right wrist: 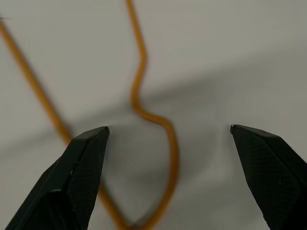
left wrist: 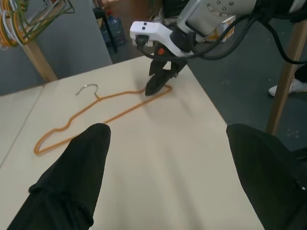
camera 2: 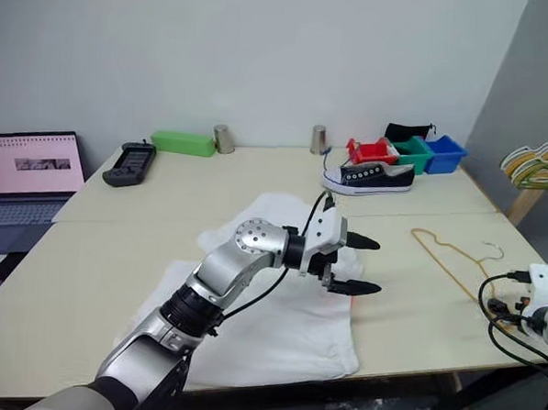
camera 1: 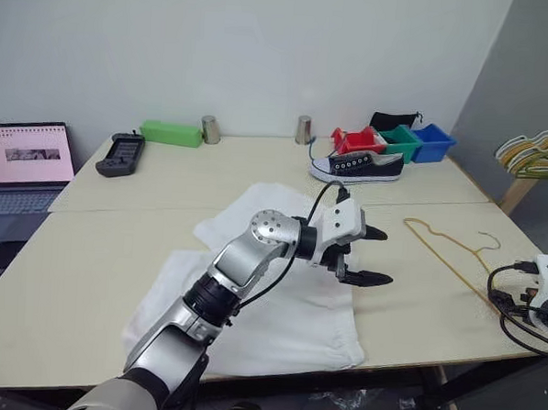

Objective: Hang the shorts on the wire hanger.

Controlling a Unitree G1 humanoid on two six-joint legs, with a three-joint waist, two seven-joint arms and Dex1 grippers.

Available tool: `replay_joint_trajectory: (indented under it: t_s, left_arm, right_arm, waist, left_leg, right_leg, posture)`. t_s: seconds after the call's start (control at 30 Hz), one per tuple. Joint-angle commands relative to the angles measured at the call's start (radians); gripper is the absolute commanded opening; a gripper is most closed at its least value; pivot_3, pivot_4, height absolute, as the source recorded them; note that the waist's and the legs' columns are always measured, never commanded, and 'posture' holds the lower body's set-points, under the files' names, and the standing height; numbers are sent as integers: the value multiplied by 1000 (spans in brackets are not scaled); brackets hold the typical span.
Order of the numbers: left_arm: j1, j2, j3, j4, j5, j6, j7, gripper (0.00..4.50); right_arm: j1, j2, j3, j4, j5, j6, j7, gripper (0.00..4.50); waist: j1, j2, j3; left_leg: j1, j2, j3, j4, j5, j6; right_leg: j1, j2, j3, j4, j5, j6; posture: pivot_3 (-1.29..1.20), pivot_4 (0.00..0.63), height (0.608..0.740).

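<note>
The white shorts point(camera 1: 277, 325) lie wrinkled and spread on the table's near middle. My left gripper point(camera 1: 387, 258) hovers over their right edge, pointing right toward the wire hanger point(camera 1: 448, 246), open with nothing between its fingers. The thin orange wire hanger lies flat on the table's right part, its silvery hook point(left wrist: 88, 88) toward the far side. My right gripper point(right wrist: 169, 128) is open just above the hanger's near corner point(right wrist: 165, 143), a finger on each side and apart from the wire. In the left wrist view the right gripper point(left wrist: 158, 84) points down at that end of the hanger.
A black-and-white sneaker point(camera 1: 357, 165) and red, green and blue bins point(camera 1: 402, 138) stand at the back right. Two metal cups point(camera 1: 210, 129), a green box point(camera 1: 171, 133) and a black device point(camera 1: 120, 154) line the back. A laptop point(camera 1: 23, 164) is at the left; bunched hangers point(camera 1: 534, 150) hang at the right.
</note>
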Motion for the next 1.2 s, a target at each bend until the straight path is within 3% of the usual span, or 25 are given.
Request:
replay_joint_trajectory:
  t_s: [0.03, 0.3, 0.5, 0.93, 1.2]
  left_arm:
    - [1, 6, 20, -58, 2, 8, 8, 4133]
    - [-10, 15, 36, -62, 0, 26, 9, 4133]
    - [-21, 34, 39, -55, 2, 23, -6, 4199]
    - [-39, 56, 66, -18, 14, 7, 9, 4199]
    - [-77, 67, 114, 62, 21, -16, 28, 4199]
  right_arm:
    - [-30, -3, -14, 33, 1, -45, -5, 4278]
    - [-80, 27, 34, 193, 18, -88, 87, 4278]
    - [-74, 18, 50, 214, 38, -31, 172, 2969]
    - [-51, 10, 135, 175, -14, -107, 252, 53]
    - [-42, -40, 176, 23, -67, -231, 255, 11]
  waist:
    - [1, 1, 0]
    - [-5, -3, -1]
    - [-8, -6, -2]
    - [-7, -14, -3]
    - [-7, -14, -3]
  left_leg:
    - [0, 0, 0, 0, 0, 0]
    - [7, -1, 0, 0, 0, 1]
    - [8, 1, 0, 0, -1, 2]
    - [9, 2, 0, 0, -1, 2]
    - [9, 2, 0, 0, -1, 2]
  right_leg:
    - [0, 0, 0, 0, 0, 0]
    - [4, 0, 0, -1, 0, 0]
    - [5, 2, 1, -1, 0, 0]
    - [6, 2, 0, -1, 0, 0]
    - [5, 2, 0, -1, 0, 0]
  posture:
    - [201, 0, 740]
    - [198, 0, 740]
    - [204, 0, 740]
    - [223, 0, 740]
    - [217, 0, 740]
